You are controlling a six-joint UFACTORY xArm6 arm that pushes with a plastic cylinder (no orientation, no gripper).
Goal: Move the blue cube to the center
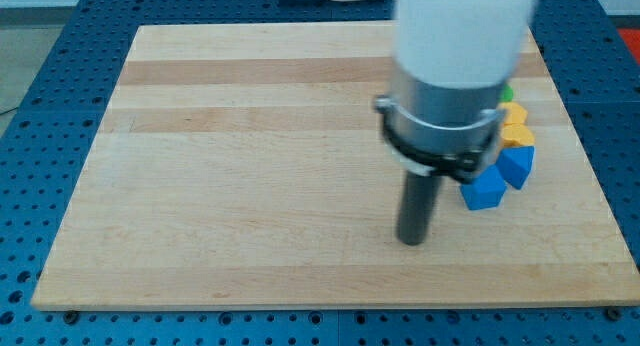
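A blue cube (484, 188) lies on the wooden board (250, 166) at the view's right, below the arm's white and grey body. A second blue block (518, 165) touches it on its upper right. My tip (411, 240) rests on the board to the lower left of the blue cube, a short gap away from it. The arm's body hides part of the block cluster.
A yellow block (516, 134) sits just above the blue blocks, with another yellow piece (513, 112) above it. A sliver of a green block (508, 92) shows at the arm's right edge. The board's right edge is close to the cluster.
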